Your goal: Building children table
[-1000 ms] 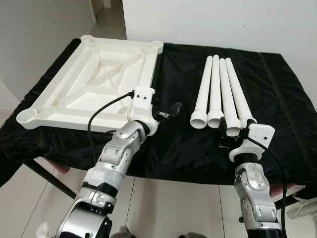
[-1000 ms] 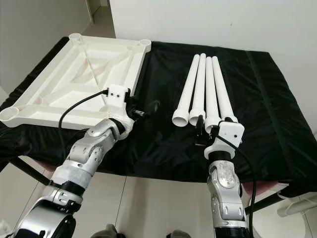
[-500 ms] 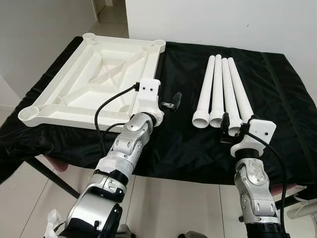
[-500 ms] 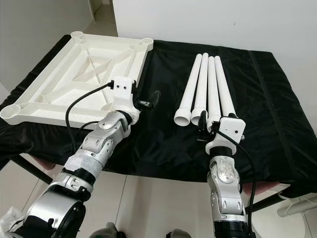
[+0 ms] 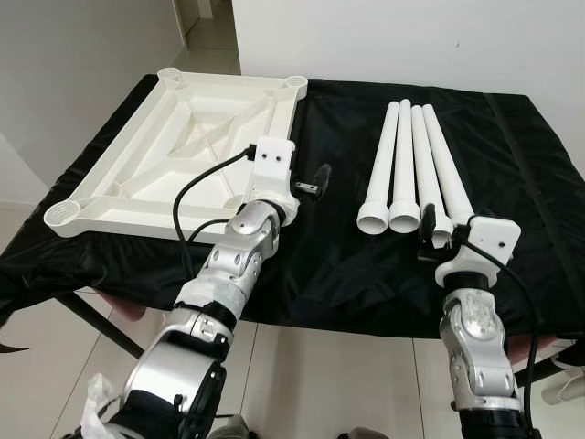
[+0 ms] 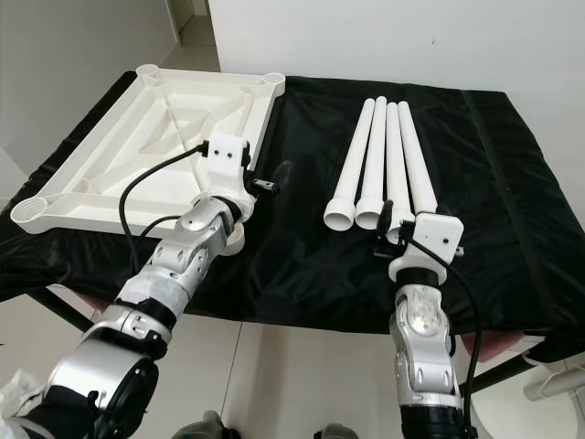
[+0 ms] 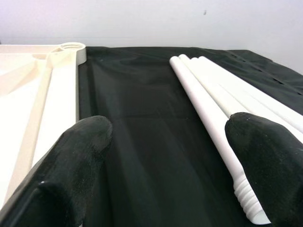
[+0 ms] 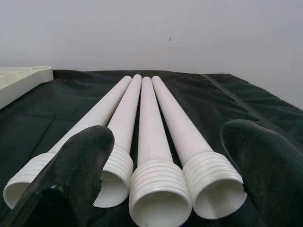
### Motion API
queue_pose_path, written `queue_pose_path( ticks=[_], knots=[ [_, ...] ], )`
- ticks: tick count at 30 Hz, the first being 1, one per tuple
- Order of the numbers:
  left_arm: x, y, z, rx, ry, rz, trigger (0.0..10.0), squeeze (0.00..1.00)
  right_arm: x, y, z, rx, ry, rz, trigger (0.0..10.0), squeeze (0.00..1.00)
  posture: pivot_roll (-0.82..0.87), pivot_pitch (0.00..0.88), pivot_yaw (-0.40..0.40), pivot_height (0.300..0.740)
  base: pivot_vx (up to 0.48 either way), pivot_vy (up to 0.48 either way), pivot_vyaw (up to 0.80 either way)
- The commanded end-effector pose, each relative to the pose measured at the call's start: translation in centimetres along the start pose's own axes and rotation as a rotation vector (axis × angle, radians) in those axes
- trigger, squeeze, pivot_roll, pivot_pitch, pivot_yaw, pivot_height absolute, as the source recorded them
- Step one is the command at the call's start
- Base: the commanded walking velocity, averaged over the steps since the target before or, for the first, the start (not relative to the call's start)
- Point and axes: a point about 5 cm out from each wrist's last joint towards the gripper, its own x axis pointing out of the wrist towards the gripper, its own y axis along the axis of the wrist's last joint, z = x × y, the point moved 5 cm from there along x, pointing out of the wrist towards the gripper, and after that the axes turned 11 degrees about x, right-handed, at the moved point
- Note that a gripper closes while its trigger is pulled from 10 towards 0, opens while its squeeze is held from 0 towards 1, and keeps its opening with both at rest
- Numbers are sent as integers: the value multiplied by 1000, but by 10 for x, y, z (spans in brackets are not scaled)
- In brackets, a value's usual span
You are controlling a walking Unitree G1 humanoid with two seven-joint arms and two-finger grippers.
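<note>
A desk (image 5: 366, 274) draped in black cloth carries the parts of the children's table. The white tabletop (image 5: 183, 146) lies upside down at the desk's left half, ribs and 4 corner sockets facing up, presumably so the legs can be screwed in from above. To the right of the tabletop, apart from it across a strip of bare cloth, 4 white legs (image 5: 416, 165) lie side by side touching one another, their threaded open ends toward the robot, which puts the ends that go into the sockets within easy reach.

The right gripper (image 8: 165, 156) hovers just in front of the legs' threaded ends, its jaws spread wide, the left finger in front of the left-hand legs; it grips nothing. Judging by this line-up, it is preparing to take 1 leg, probably 1 of the right-hand pair.

The left gripper (image 7: 165, 156) hangs over the bare cloth just beside the tabletop's near right edge, jaws spread and holding nothing, possibly placed to steady the tabletop or to receive a leg. No leg is fitted yet, so the assembly is at its start.
</note>
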Motion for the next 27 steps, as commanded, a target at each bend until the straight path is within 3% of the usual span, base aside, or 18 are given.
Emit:
queue_pose_path(
  ticks=[1, 11, 18, 23, 27],
  knots=[
    [-3, -8, -4, 9, -14, -14, 10000, 0, 1, 4, -3, -5, 7, 15, 10000, 0, -47, 0, 76, 740, 0, 0, 0],
    [-7, -9, -7, 10, -38, -11, 10000, 0, -2, 2, -4, 23, 15, -3, 10000, 0, -57, 0, 65, 740, 0, 0, 0],
    [-14, -13, -15, 67, -30, 4, 10000, 0, -6, 7, 1, -32, -24, 13, 10000, 0, -71, 0, 64, 740, 0, 0, 0],
    [-36, -22, -28, 72, 11, 36, 10000, 0, -24, 5, 16, -23, -67, 19, 10000, 0, -45, 0, 59, 740, 0, 0, 0],
    [-57, -30, -20, 57, -31, 60, 10000, 0, -35, 3, 11, -18, -44, 21, 10000, 0, -27, 0, 48, 740, 0, 0, 0]
  ],
)
